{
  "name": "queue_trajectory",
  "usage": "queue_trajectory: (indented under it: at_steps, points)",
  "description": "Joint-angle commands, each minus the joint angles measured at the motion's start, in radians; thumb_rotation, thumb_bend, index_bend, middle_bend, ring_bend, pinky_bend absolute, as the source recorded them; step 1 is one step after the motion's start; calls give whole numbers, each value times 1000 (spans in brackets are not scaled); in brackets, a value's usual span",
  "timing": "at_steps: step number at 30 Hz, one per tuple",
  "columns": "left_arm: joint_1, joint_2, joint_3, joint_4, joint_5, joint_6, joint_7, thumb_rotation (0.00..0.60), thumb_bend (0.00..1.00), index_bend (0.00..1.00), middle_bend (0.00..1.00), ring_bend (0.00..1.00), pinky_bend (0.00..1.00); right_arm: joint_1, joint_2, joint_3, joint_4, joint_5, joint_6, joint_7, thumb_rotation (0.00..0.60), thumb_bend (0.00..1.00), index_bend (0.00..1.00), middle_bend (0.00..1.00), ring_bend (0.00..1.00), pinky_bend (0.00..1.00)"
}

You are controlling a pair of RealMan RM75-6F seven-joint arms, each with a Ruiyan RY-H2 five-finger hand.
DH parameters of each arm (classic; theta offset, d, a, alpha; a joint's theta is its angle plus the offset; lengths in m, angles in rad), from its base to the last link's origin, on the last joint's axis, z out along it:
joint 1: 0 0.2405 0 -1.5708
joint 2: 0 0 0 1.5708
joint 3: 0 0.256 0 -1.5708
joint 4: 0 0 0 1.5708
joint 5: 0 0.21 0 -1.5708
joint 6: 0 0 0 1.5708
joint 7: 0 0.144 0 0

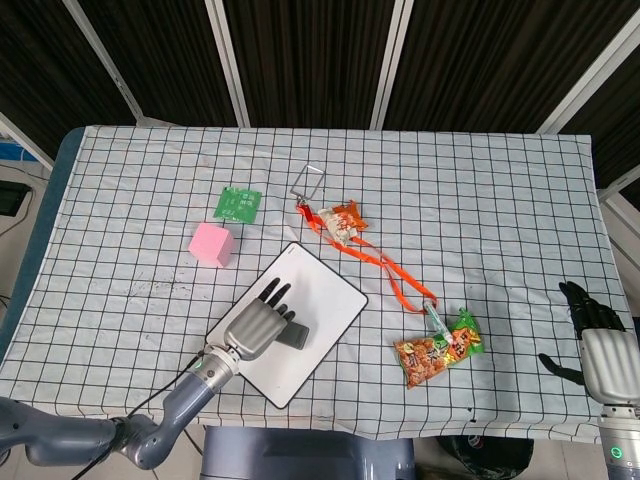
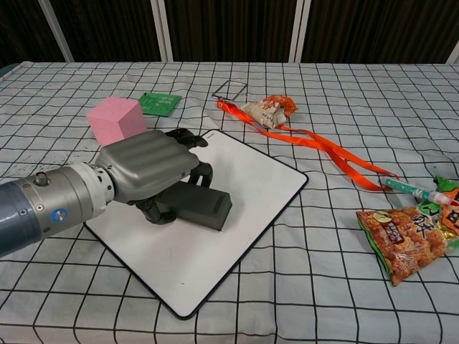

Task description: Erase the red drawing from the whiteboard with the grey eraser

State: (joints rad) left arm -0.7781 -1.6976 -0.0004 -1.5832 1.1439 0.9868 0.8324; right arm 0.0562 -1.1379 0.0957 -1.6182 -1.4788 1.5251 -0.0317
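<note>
Lab bench: grid-checked tablecloth (image 1: 480, 200), scattered test objects.

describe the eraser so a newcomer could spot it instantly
Find the whiteboard lying on the checked table, left of centre. On it, under the left hand, is the eraser: a dark grey block, the only thing on the board.

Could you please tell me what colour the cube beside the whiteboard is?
The cube is pink; the chest view shows it best.
</note>
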Motion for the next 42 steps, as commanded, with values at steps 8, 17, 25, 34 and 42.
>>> queue_trajectory:
  at_steps: [8, 17, 25, 34, 42]
  points:
    - [-10, -25, -23, 38, 5, 25, 37, 600, 366, 398, 450, 5, 0, 0, -2, -1, -1, -2, 0, -2, 600, 156, 7, 123, 206, 224]
    - [-45, -75, -78, 164, -81, -29, 37, 600, 367, 398, 451, 5, 0, 1, -1, 0, -2, 1, -3, 2, 600, 156, 7, 123, 206, 224]
    - [-78, -120, -125, 299, -141, -66, 25, 600, 368, 398, 451, 5, 0, 0, 0, -1, -2, 0, -2, 6, 600, 155, 7, 123, 206, 224]
    - [-106, -160, -159, 378, -84, -60, -67, 600, 368, 400, 449, 5, 0, 0, 1, -2, 1, -4, -1, 10, 600, 156, 7, 123, 206, 224]
    - [-106, -93, -168, 261, -39, 17, -9, 600, 366, 407, 440, 1, 0, -1, 5, -2, -3, 3, -7, 27, 600, 155, 7, 123, 206, 224]
